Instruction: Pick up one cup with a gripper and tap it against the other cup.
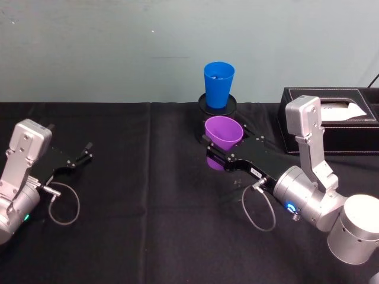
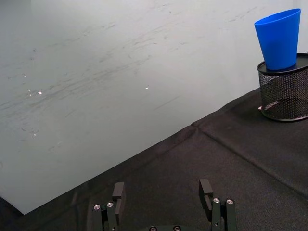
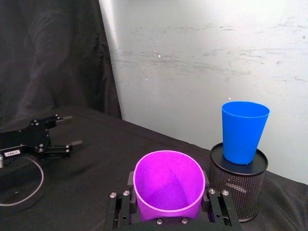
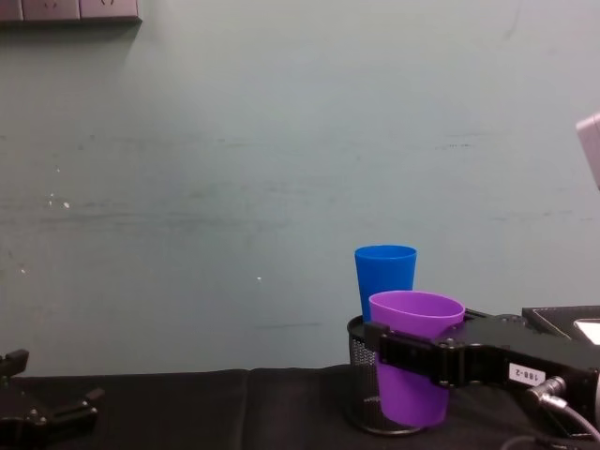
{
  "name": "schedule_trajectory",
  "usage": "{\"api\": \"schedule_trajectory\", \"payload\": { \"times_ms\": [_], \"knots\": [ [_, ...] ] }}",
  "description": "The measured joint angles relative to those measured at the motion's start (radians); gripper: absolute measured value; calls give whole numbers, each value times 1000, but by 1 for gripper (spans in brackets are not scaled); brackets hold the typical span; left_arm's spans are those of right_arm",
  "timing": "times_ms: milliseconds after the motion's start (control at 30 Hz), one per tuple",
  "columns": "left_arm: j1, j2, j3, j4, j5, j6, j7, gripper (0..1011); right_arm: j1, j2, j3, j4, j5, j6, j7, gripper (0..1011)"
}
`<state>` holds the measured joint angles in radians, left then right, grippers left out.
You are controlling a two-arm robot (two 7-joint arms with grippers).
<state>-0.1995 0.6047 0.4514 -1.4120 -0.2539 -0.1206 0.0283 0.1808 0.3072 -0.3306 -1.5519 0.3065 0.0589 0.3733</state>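
The right black flat-jawed gripper [image 4: 417,358] clamps the purple smooth plastic tumbler [image 3: 168,179] just below its rim, just in front of the black wire-mesh pot [image 3: 238,187] and possibly lifted. The bright blue plastic tumbler [image 1: 218,83] stands atop that pot. Both look light, slick and thin-walled, so a gentle tap should do. The left gripper [image 2: 163,190] sits spread wide, well left of the pot.

Head view looks down, chest view across; both share the purple cup [image 1: 224,134].

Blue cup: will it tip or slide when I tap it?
Likely tippy: the blue cup stands on its narrow base atop the mesh pot. It looks light and smooth, so may slide. Tap low with the purple cup in the right gripper; the left gripper sits idle.
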Motion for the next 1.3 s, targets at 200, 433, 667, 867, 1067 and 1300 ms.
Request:
{"api": "schedule_trajectory", "payload": {
  "times_ms": [200, 433, 667, 867, 1067, 1300],
  "knots": [
    [0, 0, 0, 0, 0, 0, 0, 1000, 0, 0, 0, 0, 0, 0, 0, 723],
    [0, 0, 0, 0, 0, 0, 0, 1000, 0, 0, 0, 0, 0, 0, 0, 723],
    [0, 0, 0, 0, 0, 0, 0, 1000, 0, 0, 0, 0, 0, 0, 0, 723],
    [0, 0, 0, 0, 0, 0, 0, 1000, 0, 0, 0, 0, 0, 0, 0, 723],
    [0, 0, 0, 0, 0, 0, 0, 1000, 0, 0, 0, 0, 0, 0, 0, 723],
    [0, 0, 0, 0, 0, 0, 0, 1000, 0, 0, 0, 0, 0, 0, 0, 722]
  ]
}}
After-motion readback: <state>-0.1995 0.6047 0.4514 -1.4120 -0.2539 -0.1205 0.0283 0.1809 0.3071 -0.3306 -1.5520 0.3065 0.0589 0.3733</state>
